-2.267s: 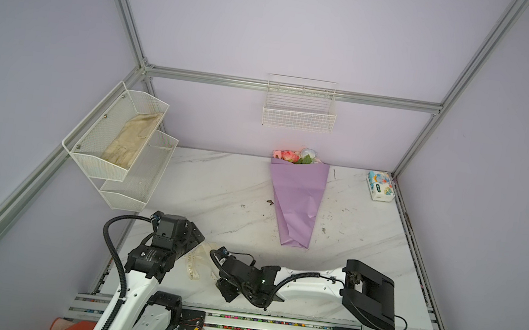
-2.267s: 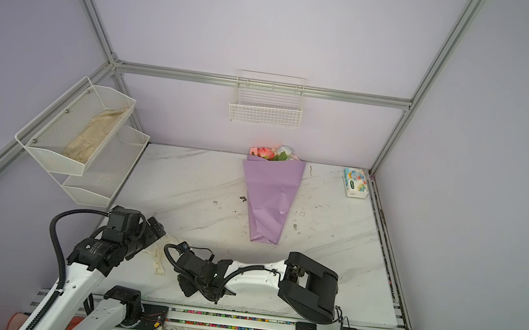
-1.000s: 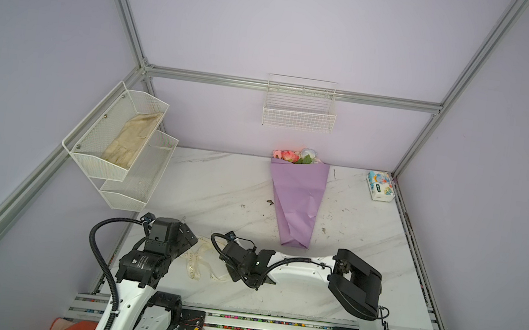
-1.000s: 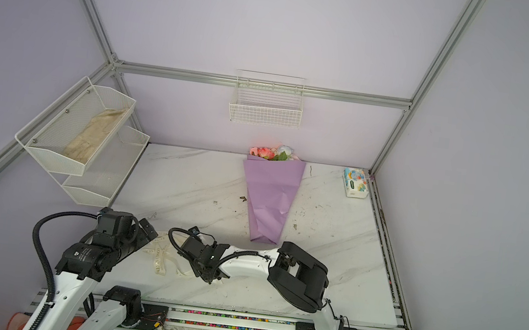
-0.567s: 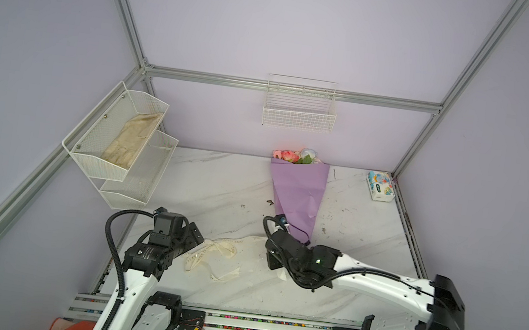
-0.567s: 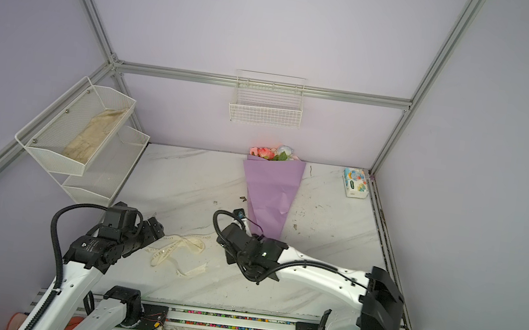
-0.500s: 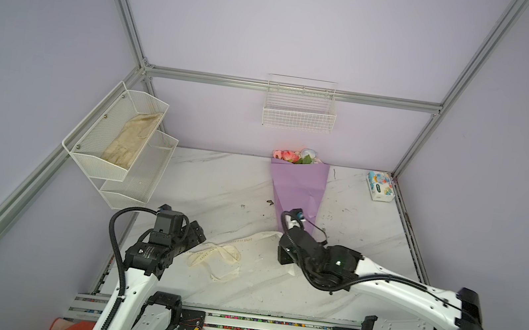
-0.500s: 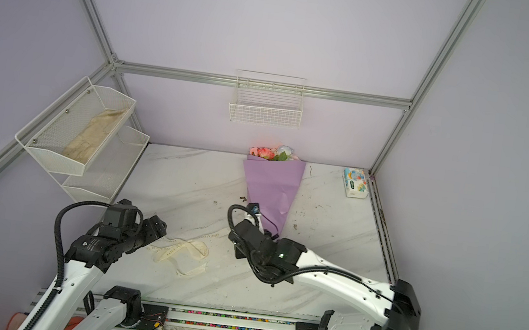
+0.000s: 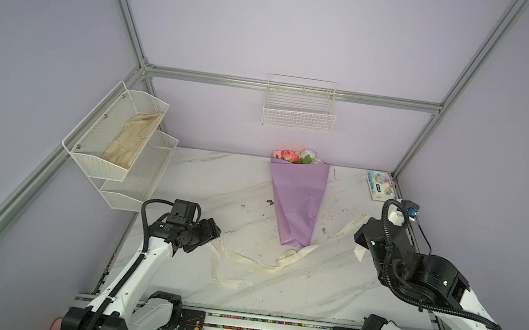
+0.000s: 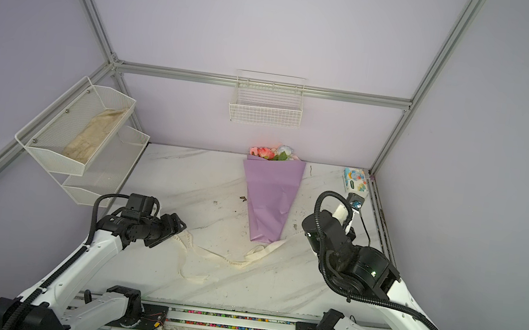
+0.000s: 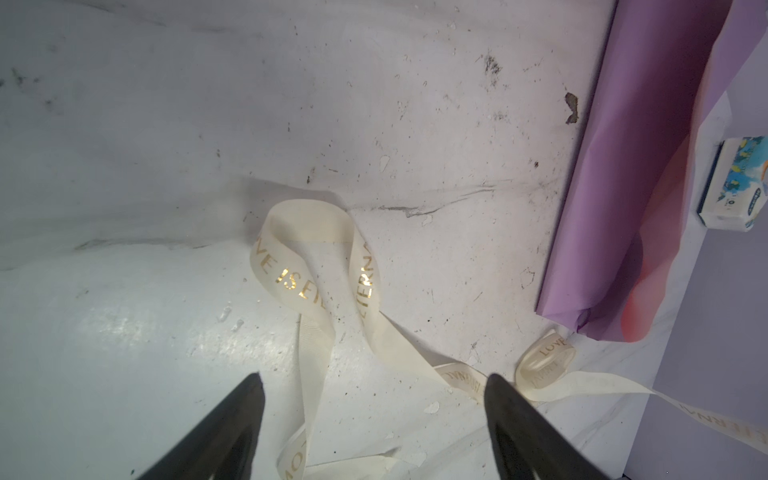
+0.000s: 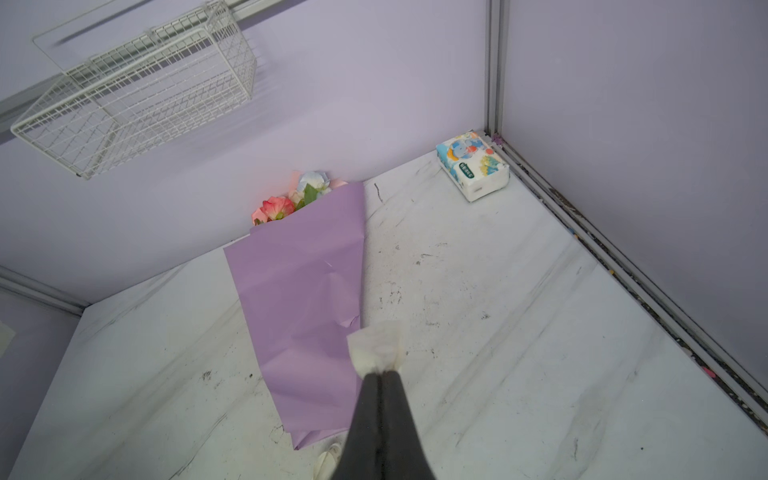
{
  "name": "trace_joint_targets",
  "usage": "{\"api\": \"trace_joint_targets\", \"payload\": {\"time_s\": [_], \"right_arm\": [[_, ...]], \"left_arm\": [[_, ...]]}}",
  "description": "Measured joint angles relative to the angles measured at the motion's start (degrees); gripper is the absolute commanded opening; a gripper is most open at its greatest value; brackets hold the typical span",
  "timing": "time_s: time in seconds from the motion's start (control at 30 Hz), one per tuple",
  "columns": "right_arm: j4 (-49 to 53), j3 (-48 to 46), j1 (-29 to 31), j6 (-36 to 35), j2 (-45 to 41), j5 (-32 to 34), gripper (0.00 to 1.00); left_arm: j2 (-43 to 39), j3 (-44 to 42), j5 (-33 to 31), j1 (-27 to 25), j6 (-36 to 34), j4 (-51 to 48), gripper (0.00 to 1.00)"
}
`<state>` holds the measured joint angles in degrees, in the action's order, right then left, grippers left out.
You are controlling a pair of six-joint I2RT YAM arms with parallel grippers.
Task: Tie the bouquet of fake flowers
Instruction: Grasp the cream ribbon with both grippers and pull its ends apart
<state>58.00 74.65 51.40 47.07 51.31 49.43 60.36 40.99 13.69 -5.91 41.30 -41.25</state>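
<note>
Bouquet of fake flowers (image 9: 296, 204) lies at the back middle of the table (image 9: 220, 174).
Right gripper (image 12: 380, 372) is closed on the cream ribbon (image 11: 316, 266) end; left gripper (image 11: 374, 376) stands wide open, empty, above this ribbon.

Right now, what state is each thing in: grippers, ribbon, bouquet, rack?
bouquet of fake flowers, lying flat, wrapped, not tied.
ribbon, loose, unknotted, trailing past the bouquet's tip.
left gripper, open over the ribbon, holding nothing.
right gripper, shut on one ribbon end.
tiered rack, top tray holds cream cloth.
</note>
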Motion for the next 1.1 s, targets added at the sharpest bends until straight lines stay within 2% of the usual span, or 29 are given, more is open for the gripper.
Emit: {"api": "trace_joint_targets", "payload": {"time_s": [0.13,0.33,0.43,0.5,0.57,0.73,0.83,0.87,1.0,1.1], "right_arm": [[1.2,0.6,-0.2,0.4,-0.5,2.6,0.00],[1.5,0.7,-0.3,0.4,0.3,3.8,0.00],[1.6,0.7,-0.3,0.5,1.1,3.9,0.00],[1.6,0.5,-0.3,0.5,1.4,3.9,0.00],[1.6,0.1,-0.6,0.5,1.7,4.0,0.00],[1.7,-1.0,-2.2,0.2,2.8,4.6,0.00],[1.8,-1.2,-4.4,-0.5,4.7,5.3,0.00],[1.8,-1.4,-5.4,-0.9,5.4,5.5,0.00],[1.8,-2.6,-11.4,-2.4,8.7,6.2,0.00],[1.4,-2.9,-17.3,-5.1,8.9,5.8,0.00]], "left_arm": [[3.0,-0.6,-1.1,-0.7,0.8,0.4,0.83],[6.8,-2.4,-1.2,-0.8,2.4,5.0,0.71],[10.3,-2.4,0.4,-0.9,2.4,8.1,0.69],[12.8,-2.4,1.4,-1.2,2.4,9.6,0.61],[15.1,-2.4,2.1,-1.8,2.1,10.9,0.46],[19.6,-2.4,2.8,-2.5,0.9,12.6,0.24],[20.2,-2.4,2.8,-2.4,0.2,13.4,0.03],[20.2,-2.4,2.8,-2.4,-0.2,13.4,0.00],[18.3,-2.3,1.7,-1.1,-1.5,11.5,0.00],[12.3,-1.1,-1.9,1.4,-2.0,6.3,0.00]]}}
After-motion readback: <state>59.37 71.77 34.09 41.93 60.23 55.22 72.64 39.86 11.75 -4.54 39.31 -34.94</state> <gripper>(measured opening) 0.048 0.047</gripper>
